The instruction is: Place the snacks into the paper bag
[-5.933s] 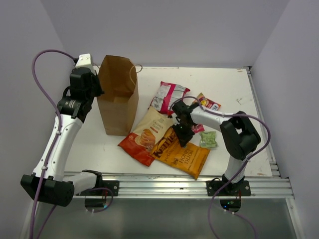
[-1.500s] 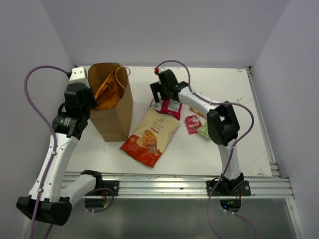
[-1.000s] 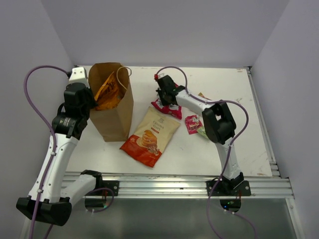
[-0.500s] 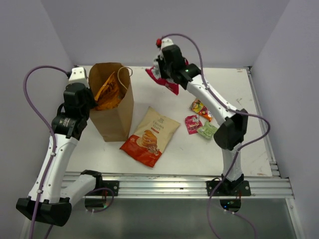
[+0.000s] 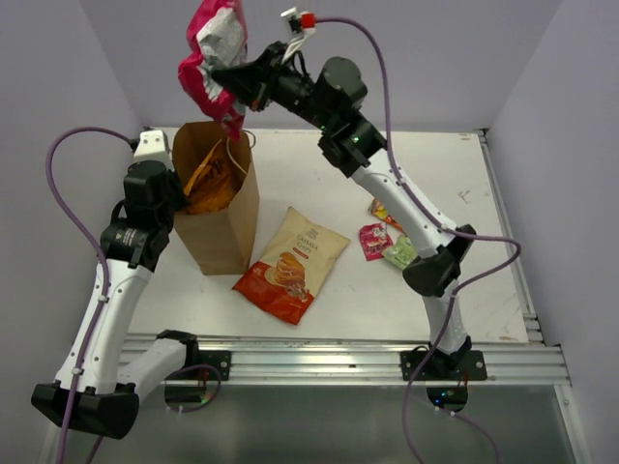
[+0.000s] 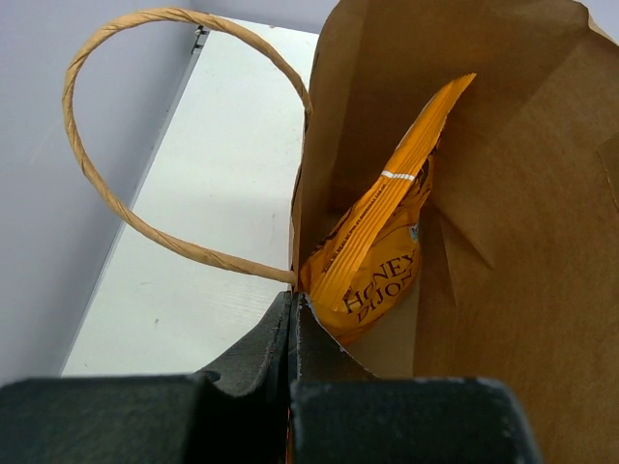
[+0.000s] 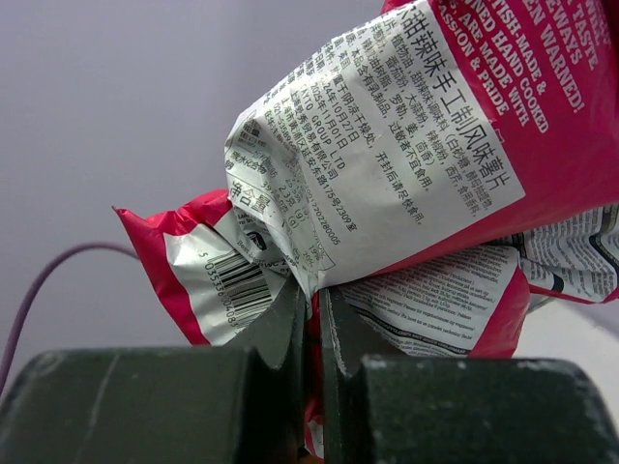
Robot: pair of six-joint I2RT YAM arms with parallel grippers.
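The brown paper bag stands open at the back left with the orange Kettle chip bag inside; it also shows in the left wrist view. My left gripper is shut on the bag's rim by its twisted handle. My right gripper is shut on the pink-and-white bag, holding it high above the bag's mouth; it fills the right wrist view. The red-and-cream chip bag lies flat right of the paper bag. Small candy packets lie at the right.
The right arm stretches from the near right across the table to above the paper bag. The left arm stands left of the bag. Purple walls close in on the left, back and right. A metal rail runs along the near edge.
My right gripper has lifted the pink-and-white bag off the table and swung it up and left to above the paper bag. The left arm has stayed on the rim.
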